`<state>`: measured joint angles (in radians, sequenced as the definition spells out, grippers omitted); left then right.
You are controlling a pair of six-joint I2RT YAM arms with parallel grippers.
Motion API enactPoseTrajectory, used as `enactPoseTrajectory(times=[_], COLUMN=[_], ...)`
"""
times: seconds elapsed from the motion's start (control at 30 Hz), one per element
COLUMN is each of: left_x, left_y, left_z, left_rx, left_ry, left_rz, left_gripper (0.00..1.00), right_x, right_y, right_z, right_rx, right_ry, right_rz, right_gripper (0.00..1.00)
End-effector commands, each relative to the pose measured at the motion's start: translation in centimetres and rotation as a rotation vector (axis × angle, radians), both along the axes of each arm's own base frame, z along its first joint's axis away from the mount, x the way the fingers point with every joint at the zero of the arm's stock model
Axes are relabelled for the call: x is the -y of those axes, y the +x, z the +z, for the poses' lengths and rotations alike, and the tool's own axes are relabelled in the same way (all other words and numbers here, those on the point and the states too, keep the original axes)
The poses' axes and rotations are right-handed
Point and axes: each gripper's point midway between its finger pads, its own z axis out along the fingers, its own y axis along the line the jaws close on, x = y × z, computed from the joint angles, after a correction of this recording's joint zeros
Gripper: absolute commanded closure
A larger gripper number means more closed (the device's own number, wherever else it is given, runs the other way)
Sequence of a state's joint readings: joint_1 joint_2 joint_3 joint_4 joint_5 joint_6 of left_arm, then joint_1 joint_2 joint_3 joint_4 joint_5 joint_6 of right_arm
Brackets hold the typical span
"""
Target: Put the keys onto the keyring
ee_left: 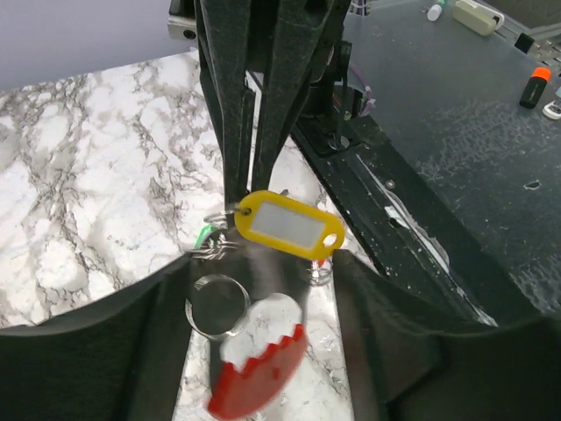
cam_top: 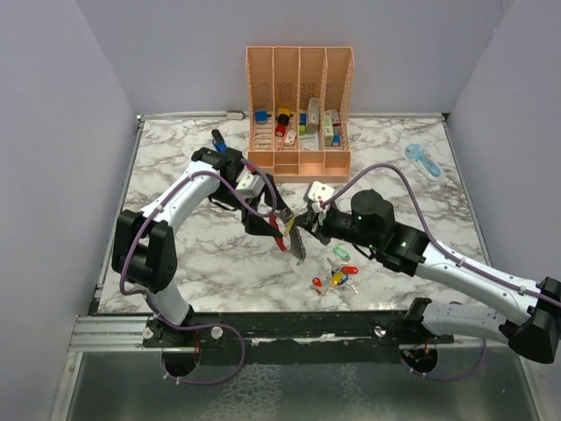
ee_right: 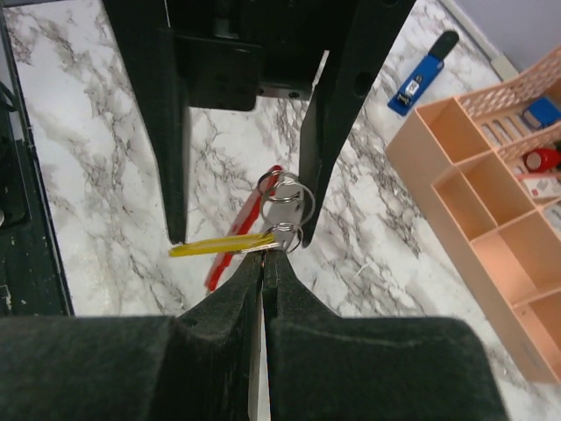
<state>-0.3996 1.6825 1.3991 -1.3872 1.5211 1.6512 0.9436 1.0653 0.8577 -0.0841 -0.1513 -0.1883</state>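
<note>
**Hands tip to tip above the marble, yellow tag pinched**

Your right hand (ee_right: 265, 259) has its two fingers pressed together on the small split ring of the yellow key tag (ee_left: 285, 226). In your left wrist view the tag hangs flat-on from those fingers (ee_left: 223, 105), with its paper window facing the camera. Your right wrist view shows the same tag edge-on.

Your left hand (ee_right: 241, 237) faces the right one, with its fingers standing apart. The keyring (ee_left: 259, 373) sits between them, red and pale and blurred close to the lens. The fingers do not press on it. A larger steel ring (ee_left: 213, 307) lies just beside the keyring's upper end, below the yellow tag.

From above, both hands meet near the middle of the surface (cam_top: 210, 263), with the keyring at their tips. The remaining keys (cam_top: 334, 277), showing red, yellow, green and blue, lie in a small cluster on the marble. They are nearer the arm bases and a little to the right of the hands.

The peach organiser (cam_top: 298, 61) stands at the far edge. A dark blue tool (cam_top: 219, 140) lies to its left and a pale blue one (cam_top: 422, 160) to its right.
</note>
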Motion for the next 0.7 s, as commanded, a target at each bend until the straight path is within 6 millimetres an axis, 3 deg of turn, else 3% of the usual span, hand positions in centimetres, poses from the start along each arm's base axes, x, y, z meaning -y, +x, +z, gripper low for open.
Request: enactPoseTrajectory(times=[0.0,0.17,0.23,0.27,0.47,0.67], left_x=[0.4,0.0,-0.1,-0.1,0.0,0.3], left_y=[0.1,0.4,0.7,0.8,1.1,0.6], left_z=[1.7,1.8,2.1,2.2,2.6,2.0], left_rx=[-0.005,0.021,0.014,0.008,-0.015,-0.019], left_ry=[-0.064,-0.044,-0.038,-0.035,-0.022,0.007], left_rz=[0.006,0.014,0.019,0.022,0.023,0.005], left_gripper=[0.34,0.22,0.04,0.01,0.01,0.01], right_x=[1.8,2.7,2.8,2.8,1.6,0.5], right_y=[0.3,-0.1,-0.1,-0.2,-0.9,-1.0], right_z=[0.9,-0.1,-0.7,-1.1,-2.2,-0.9], right_rx=[-0.065,-0.138,-0.172,-0.194,-0.311,-0.356], right_ry=[-0.02,-0.058,-0.072,-0.08,-0.117,-0.122], right_rz=[-0.101,-0.141,-0.157,-0.163,-0.136,-0.114], right_gripper=[0.99,0.99,0.99,0.99,0.99,0.99])
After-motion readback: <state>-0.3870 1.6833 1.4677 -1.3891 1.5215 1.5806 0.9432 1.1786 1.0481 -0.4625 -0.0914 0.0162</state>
